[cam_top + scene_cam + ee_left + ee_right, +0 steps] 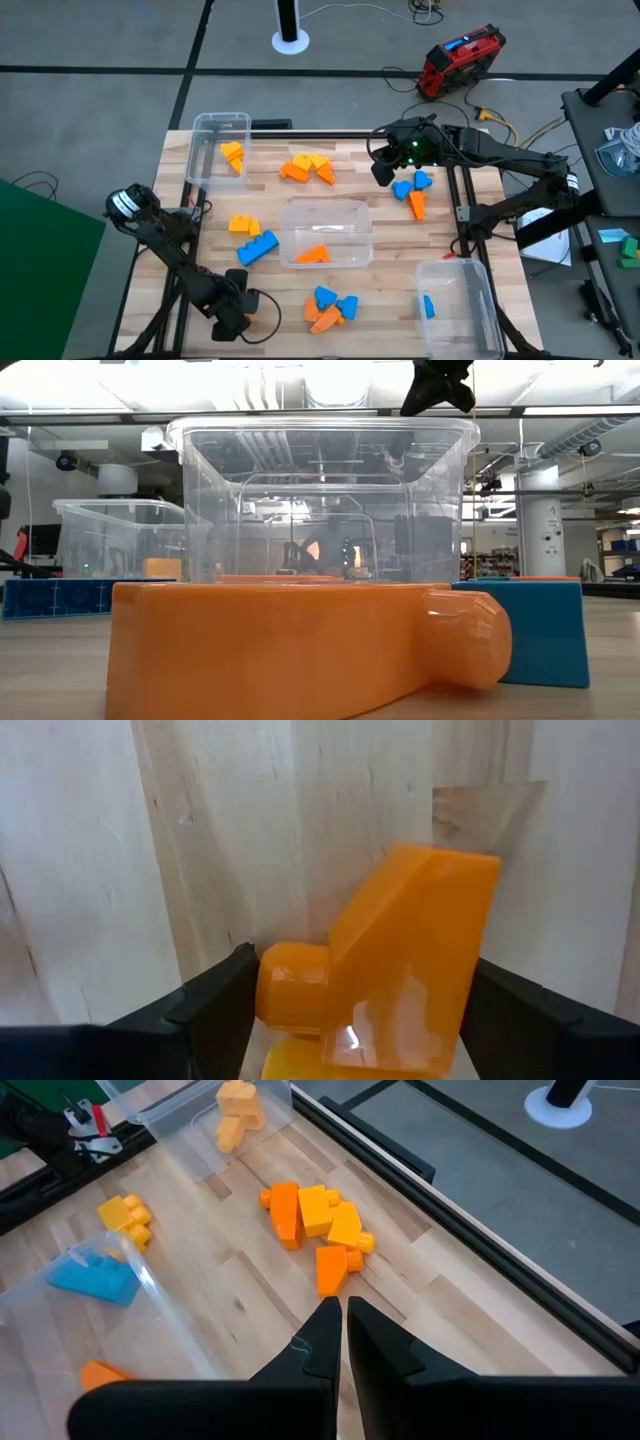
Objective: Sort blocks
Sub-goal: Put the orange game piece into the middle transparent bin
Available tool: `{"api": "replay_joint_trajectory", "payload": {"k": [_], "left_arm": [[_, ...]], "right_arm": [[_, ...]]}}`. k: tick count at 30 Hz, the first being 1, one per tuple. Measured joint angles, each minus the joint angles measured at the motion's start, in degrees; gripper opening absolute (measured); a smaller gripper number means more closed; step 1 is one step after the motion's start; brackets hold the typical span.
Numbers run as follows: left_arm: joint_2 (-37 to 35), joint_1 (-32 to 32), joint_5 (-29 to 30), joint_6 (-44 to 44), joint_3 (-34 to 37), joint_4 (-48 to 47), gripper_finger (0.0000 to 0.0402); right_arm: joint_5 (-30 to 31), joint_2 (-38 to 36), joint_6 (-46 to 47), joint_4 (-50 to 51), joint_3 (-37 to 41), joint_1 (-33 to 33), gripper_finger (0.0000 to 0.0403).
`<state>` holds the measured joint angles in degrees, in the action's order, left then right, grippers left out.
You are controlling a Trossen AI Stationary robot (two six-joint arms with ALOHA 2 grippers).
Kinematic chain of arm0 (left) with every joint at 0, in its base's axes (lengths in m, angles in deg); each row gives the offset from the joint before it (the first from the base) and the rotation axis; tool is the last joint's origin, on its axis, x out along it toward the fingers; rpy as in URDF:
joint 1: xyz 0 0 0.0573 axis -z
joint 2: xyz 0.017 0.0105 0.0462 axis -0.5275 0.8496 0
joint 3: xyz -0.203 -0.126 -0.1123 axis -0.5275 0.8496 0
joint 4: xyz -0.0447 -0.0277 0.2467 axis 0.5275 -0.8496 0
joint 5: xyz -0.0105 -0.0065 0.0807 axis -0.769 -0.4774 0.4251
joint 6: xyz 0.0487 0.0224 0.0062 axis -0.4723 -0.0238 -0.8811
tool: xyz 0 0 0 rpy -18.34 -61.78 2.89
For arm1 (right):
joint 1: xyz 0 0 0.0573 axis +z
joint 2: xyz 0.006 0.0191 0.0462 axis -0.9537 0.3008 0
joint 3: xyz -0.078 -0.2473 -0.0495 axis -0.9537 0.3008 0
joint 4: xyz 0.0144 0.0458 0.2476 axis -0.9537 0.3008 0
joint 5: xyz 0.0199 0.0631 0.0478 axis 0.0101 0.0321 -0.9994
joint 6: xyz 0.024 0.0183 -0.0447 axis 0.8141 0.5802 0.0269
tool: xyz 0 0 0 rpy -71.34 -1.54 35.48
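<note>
**Colleague:** Wooden worktop (265,185) looks busy. Take me across it, left to right?

**Me:** Far left, my left gripper (232,318) sits low at the near edge. In its wrist view the fingers (205,1010) stand spread on either side of an orange block (400,960) lying on the wood; they look clamped on it. Behind that arm, the clear bin (216,146) at the back left already holds a yellow block (233,155). Beside it on the open wood lie a yellow piece (243,225) and a blue brick (258,247).

**Colleague:** And the middle?

**Me:** An orange-and-yellow heap (308,168) is loose at the back. The centre bin (328,232) holds one orange wedge (313,254). Near the front lies a mixed blue and orange cluster (330,308).

**Colleague:** Right side?

**Me:** My right gripper (382,170) hovers at the back, fingers (318,1342) clenched together and carrying nothing. Just beside it are two blue blocks (412,184) and an orange one (417,205). The near-right bin (460,305) has one blue piece (428,306).

**Colleague:** Progress?

**Me:** Early, I'd judge. Few blocks are binned; most are loose.
</note>
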<state>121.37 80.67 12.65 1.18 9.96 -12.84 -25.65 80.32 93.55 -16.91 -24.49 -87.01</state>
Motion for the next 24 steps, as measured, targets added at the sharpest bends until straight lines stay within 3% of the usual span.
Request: {"api": "replay_joint_trajectory", "payload": {"k": [13, 19, 24], "left_arm": [[0.0, -0.3, 0.0, 0.3, -0.7, -1.3, 0.0248], [-0.7, -0.3, 0.0, 1.4, -5.1, -5.0, 0.0246], [-0.7, -0.3, 0.2, 0.5, -12.8, -16.0, 0.0246]], "right_arm": [[0.0, 0.0, 0.8, 0.0, 0.0, 0.0, 0.0013], [0.0, 0.0, 0.8, 0.0, 0.0, 0.0, 0.0013], [0.1, 0.0, 0.2, 0.0, 0.0, 0.0, 0.0013]]}}
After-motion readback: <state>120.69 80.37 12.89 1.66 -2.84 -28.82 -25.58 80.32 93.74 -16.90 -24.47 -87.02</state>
